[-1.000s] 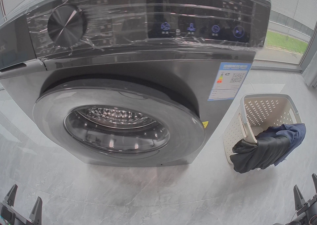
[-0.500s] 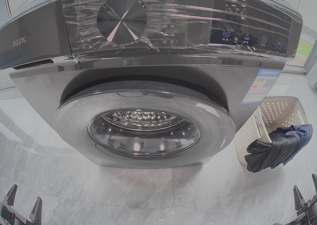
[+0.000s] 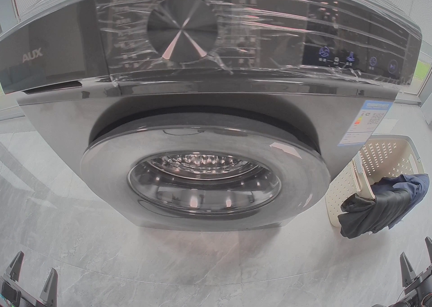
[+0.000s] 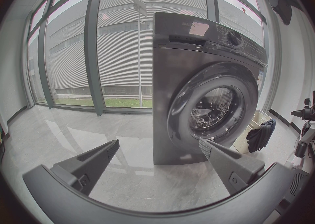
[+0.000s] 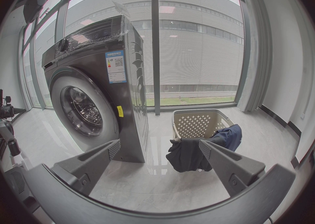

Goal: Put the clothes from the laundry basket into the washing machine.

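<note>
Crinkled clear plastic film (image 3: 270, 29) wraps the glossy dark-grey metal washing machine (image 3: 67, 128) up top; lower right, dark cloth clothes (image 3: 378, 209) drape a matt cream plastic laundry basket (image 3: 387, 155).

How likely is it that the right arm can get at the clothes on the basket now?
Probably yes, if within range: the clothes hang over the laundry basket's near rim, facing the open right tool, with bare floor between; the washing machine stands aside.

Matte dark grey throughout. Left tool (image 4: 158, 144) and right tool (image 5: 159, 145) alike: two tapered wedge fingers (image 4: 229, 165), cross-hatched pads (image 4: 205, 148) at the tips, one round screw recess (image 4: 234, 179) per finger, broad curved housing (image 4: 157, 209) behind.
</note>
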`<state>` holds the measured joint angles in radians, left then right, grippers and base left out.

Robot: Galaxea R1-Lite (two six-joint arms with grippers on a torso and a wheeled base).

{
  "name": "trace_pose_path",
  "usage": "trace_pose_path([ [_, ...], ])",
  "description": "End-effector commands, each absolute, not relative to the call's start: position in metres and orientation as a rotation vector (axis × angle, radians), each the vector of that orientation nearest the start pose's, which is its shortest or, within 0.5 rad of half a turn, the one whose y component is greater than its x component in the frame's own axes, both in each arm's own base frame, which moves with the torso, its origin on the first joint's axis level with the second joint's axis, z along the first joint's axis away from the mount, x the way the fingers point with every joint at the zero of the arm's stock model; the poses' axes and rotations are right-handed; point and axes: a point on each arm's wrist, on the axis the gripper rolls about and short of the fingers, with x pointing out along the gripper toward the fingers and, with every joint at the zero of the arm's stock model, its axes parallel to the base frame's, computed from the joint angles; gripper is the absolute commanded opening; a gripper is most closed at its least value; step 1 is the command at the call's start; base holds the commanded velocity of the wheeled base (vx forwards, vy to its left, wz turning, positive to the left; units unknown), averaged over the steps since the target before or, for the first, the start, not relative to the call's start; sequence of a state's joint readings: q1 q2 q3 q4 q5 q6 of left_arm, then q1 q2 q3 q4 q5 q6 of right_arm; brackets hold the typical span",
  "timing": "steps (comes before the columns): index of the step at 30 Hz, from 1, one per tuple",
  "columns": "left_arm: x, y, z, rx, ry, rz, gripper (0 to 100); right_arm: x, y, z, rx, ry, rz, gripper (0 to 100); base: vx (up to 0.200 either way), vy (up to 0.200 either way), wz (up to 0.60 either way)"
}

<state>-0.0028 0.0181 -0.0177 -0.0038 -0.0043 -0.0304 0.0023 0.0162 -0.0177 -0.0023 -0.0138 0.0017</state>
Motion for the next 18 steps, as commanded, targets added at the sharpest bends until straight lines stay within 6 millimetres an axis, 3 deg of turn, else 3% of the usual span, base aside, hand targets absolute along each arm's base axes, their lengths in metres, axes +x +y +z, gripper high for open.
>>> trace_pose_path([
  [1, -0.0228, 0.0, 0.076, -0.034, -0.004, -0.008, 100, -0.0222, -0.0004, 0.076, 0.001, 0.005, -0.011, 100, 0.0, 0.2, 0.0],
  [5, -0.0228, 0.0, 0.0761, -0.032, -0.006, -0.008, 100, -0.0222, -0.0004, 0.076, 0.001, 0.005, -0.011, 100, 0.0, 0.2, 0.0],
  [18, -0.0228, 0.0, 0.076, -0.029, -0.005, -0.006, 100, -0.0222, -0.0003, 0.076, 0.001, 0.005, -0.012, 100, 0.0, 0.0, 0.0],
])
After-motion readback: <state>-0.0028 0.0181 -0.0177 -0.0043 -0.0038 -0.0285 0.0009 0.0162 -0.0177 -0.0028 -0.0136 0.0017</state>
